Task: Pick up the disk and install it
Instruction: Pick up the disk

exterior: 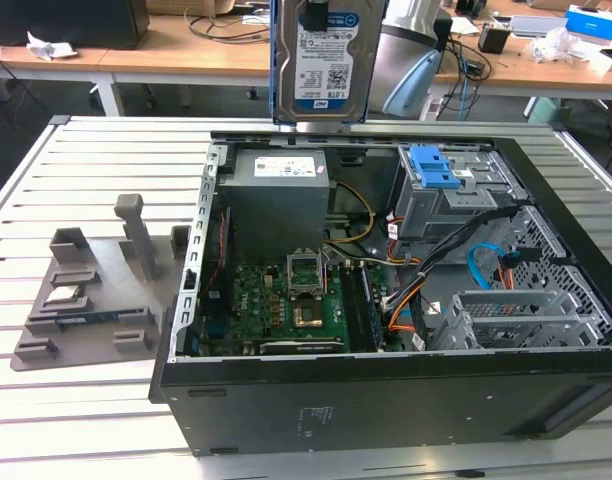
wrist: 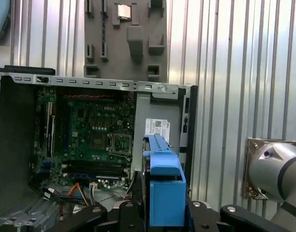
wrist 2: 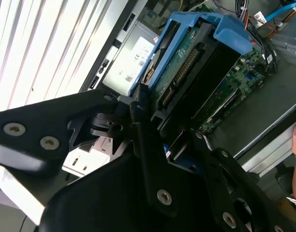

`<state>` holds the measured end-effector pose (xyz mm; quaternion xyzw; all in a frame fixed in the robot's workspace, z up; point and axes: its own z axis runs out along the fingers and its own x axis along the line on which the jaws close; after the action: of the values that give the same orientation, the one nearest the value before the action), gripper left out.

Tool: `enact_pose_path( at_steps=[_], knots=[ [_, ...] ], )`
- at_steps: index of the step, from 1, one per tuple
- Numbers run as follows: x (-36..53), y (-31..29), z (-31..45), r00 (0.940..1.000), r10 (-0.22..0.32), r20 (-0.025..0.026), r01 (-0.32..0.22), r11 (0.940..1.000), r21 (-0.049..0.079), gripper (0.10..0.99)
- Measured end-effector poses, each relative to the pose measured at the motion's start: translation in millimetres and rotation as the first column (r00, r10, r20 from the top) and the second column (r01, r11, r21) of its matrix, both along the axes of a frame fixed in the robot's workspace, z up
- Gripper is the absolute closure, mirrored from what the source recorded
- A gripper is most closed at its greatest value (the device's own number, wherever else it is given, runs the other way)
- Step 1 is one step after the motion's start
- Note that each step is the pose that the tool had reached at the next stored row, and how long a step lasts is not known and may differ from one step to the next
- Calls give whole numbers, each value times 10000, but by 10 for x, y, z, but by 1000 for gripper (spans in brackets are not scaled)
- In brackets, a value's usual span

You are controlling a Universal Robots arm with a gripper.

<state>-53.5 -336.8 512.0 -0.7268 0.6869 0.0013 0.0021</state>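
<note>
pick: done, the disk hangs high over the far side of the open computer case | gripper: fingers closed on the disk's sides | install: left, disk not yet in the drive cage, far right

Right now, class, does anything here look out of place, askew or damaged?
Nothing looks damaged or spilled. Only the disk is out of place: the gripper holds it upright above the open computer case, not seated in the drive cage.
</note>
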Motion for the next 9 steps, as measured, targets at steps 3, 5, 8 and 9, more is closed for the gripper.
enact_pose_path(
  at_steps=[3, 5, 8, 9],
  knots=[
    [129, 0, 0, 10000, 0, -4, 0, 10000, 0, 722],
    [209, 0, 0, 10000, 0, -5, 0, 10000, 1, 722],
    [295, 0, 0, 10000, 1, -5, -1, 10000, 2, 722],
    [300, 0, 0, 10000, 2, -4, -2, 10000, 0, 722]
  ],
)
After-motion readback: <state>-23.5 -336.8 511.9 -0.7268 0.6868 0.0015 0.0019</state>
